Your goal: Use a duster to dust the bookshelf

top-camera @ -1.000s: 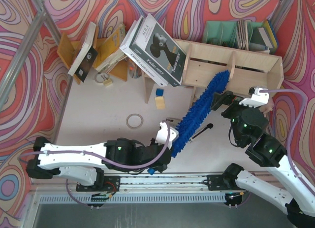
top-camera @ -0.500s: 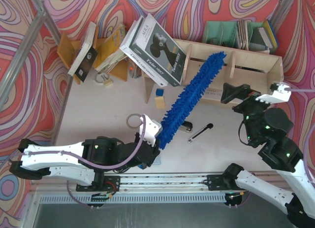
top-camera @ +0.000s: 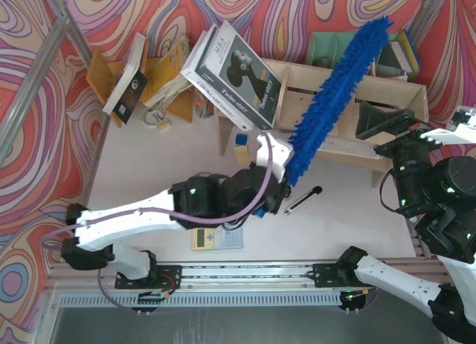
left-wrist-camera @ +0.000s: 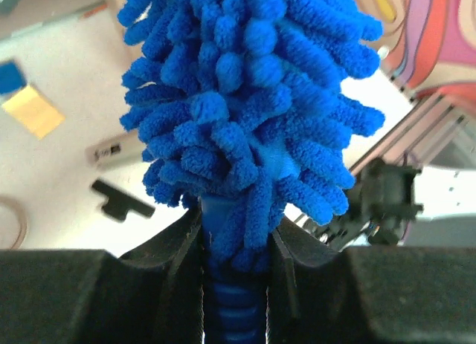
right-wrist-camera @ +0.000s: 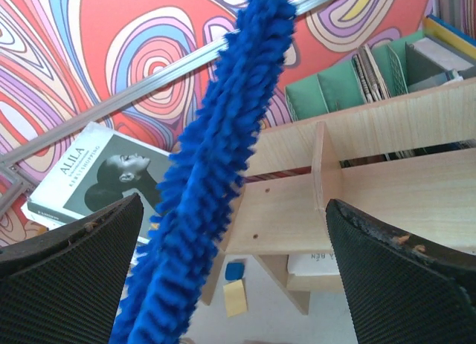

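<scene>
Both my left fingers [left-wrist-camera: 182, 284] pinch the handle [left-wrist-camera: 234, 314], likely the firmest hold on the seemingly light, floppy duster [top-camera: 335, 91] slanting over the bookshelf [top-camera: 394, 99], while my right fingers [right-wrist-camera: 67, 277] gape empty.

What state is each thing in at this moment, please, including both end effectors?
Bookshelf, standing, a tilted book pile at one end.
Duster, held up at a slant across the bookshelf; contact unclear.
Left end effector, shut on the duster's handle.
Right end effector, open, empty.
Pen, lying flat on the table.
</scene>
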Controlling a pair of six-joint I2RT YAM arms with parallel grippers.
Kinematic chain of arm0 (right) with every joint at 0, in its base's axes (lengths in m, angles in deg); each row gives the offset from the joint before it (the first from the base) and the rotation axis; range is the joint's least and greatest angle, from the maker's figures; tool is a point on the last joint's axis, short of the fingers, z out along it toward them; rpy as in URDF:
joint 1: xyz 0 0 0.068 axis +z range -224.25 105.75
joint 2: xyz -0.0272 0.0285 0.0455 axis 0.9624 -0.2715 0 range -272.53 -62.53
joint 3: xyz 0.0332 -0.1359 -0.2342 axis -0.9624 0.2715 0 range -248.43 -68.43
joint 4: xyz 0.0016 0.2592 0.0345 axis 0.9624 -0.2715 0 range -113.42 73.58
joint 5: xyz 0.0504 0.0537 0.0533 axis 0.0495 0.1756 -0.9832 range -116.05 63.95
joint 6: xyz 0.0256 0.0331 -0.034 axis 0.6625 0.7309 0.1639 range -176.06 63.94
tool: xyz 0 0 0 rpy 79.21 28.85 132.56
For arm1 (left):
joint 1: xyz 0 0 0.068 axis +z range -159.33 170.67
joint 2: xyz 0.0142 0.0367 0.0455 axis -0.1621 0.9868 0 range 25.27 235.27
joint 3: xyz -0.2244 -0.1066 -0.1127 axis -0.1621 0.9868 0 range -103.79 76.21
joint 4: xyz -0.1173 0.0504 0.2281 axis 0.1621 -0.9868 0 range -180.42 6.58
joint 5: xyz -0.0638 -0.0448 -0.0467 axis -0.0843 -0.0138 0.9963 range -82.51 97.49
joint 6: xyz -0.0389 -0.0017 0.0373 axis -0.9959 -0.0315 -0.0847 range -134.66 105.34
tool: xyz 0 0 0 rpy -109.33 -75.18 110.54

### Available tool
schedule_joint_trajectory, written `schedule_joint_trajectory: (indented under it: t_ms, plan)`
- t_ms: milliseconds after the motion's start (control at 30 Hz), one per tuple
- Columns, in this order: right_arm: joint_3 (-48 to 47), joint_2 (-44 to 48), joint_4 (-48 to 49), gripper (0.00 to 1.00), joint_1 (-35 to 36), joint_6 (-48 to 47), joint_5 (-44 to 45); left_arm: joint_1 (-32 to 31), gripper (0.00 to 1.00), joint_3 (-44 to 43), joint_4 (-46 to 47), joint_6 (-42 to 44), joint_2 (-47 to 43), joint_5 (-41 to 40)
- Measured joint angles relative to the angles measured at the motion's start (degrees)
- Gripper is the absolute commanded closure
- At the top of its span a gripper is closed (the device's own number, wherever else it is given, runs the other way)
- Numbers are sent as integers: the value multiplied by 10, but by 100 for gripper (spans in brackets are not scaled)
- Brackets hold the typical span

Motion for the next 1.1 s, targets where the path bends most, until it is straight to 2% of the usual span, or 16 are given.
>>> schedule_joint_trajectory:
  t_ms: [167, 300, 567, 700, 1100]
  plan:
    - [-34, -13, -2, 2, 0, -15, 0, 53, 100, -135, 4, 16, 115, 52]
    - [-45, -12, 0, 2, 0, -26, 0, 83, 100, -223, -28, 15, 198, 81]
    - [-36, -7, 7, 2, 0, -41, 2, 92, 100, -405, -116, 11, 340, 120]
    - [-20, -2, 13, 1, 0, -45, 5, 92, 100, -431, -130, 10, 358, 136]
    - [2, 17, 29, 1, 0, -49, 15, 90, 100, -436, -135, 3, 361, 203]
